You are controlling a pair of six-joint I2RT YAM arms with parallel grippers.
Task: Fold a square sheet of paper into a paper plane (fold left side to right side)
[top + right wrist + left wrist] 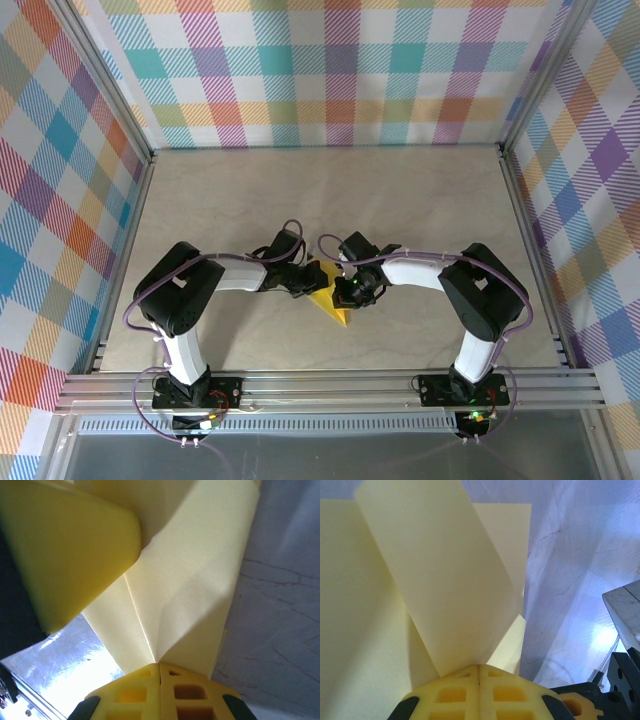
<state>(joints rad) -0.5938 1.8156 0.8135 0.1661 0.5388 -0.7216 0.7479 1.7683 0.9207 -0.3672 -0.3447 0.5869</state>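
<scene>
The yellow sheet of paper is folded into a pointed shape at the table's middle, its tip toward the near edge. My left gripper holds its left side and my right gripper its right side. In the left wrist view the left gripper is shut on the paper, which fans upward in overlapping flaps. In the right wrist view the right gripper is shut on the creased paper, with the left gripper's yellow finger pressing close at upper left.
The pale tabletop stretches behind the arms, bounded by checked walls and a metal rail at the near edge. Part of the right arm's black body shows at the lower right of the left wrist view.
</scene>
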